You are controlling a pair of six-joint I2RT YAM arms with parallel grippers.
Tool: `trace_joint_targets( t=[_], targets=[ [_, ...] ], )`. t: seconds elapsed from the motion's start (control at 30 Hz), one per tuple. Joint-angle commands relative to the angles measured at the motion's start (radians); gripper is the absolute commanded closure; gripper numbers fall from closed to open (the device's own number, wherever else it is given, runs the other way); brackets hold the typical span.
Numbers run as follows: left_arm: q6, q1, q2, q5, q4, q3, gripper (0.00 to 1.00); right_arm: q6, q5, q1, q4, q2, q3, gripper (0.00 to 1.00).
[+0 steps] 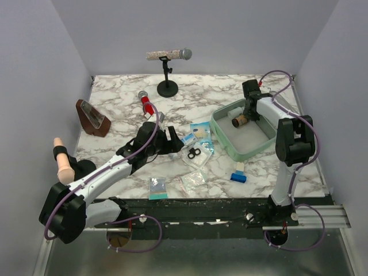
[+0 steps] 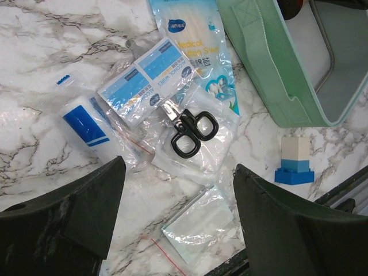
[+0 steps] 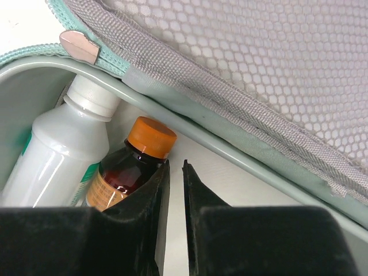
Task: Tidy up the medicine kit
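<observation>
The mint-green medicine kit point(image 1: 225, 138) lies open at the right of the table; its wall point(image 2: 270, 63) also shows in the left wrist view. My right gripper point(image 1: 247, 115) is down inside it. Its jaws point(image 3: 176, 167) are almost together with nothing between them, beside an amber bottle with an orange cap point(image 3: 135, 167) and a white bottle point(image 3: 63, 149). My left gripper point(image 1: 176, 141) is open and empty point(image 2: 178, 172) above loose supplies. These are bagged black scissors point(image 2: 192, 132), alcohol pads point(image 2: 146, 77), a cotton swab bag point(image 2: 198, 46), a blue-and-white packet point(image 2: 86, 123) and a small clear zip bag point(image 2: 201, 227).
A small blue-and-white box point(image 1: 238, 173) and a teal packet point(image 1: 157, 187) lie near the front edge. A microphone on a stand point(image 1: 168, 56), a red-handled object point(image 1: 146, 103) and a brown wedge point(image 1: 92, 118) stand farther back and left. The kit lid's mesh pocket point(image 3: 259, 57) is above the bottles.
</observation>
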Motion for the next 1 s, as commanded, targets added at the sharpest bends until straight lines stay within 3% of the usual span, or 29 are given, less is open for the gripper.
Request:
trace_joint_targets(
  t=[0.0, 0.2, 0.37, 0.57, 0.7, 0.8, 0.97],
  targets=[
    [0.002, -0.006, 0.014, 0.015, 0.028, -0.013, 0.14, -0.026, -0.016, 0.0, 0.036, 0.017, 0.026, 0.75],
    [0.002, -0.007, 0.004, 0.001, 0.015, -0.015, 0.14, -0.03, -0.01, 0.0, 0.003, 0.0, 0.051, 0.71],
    [0.002, -0.007, 0.003, -0.016, -0.008, -0.004, 0.14, -0.001, -0.001, 0.0, -0.02, -0.11, -0.009, 0.68],
    [-0.007, -0.007, 0.004, -0.091, -0.066, 0.025, 0.12, 0.03, -0.042, 0.003, -0.005, -0.326, -0.13, 0.59],
    [-0.036, -0.004, 0.039, -0.178, -0.134, 0.048, 0.1, 0.024, -0.151, 0.025, 0.051, -0.519, -0.239, 0.51],
    [-0.056, -0.003, 0.081, -0.212, -0.156, 0.06, 0.1, -0.012, -0.275, 0.087, 0.15, -0.66, -0.336, 0.45],
    [-0.084, -0.001, 0.205, -0.235, -0.145, 0.095, 0.14, -0.058, -0.283, 0.282, 0.141, -0.737, -0.428, 0.43]
  ],
)
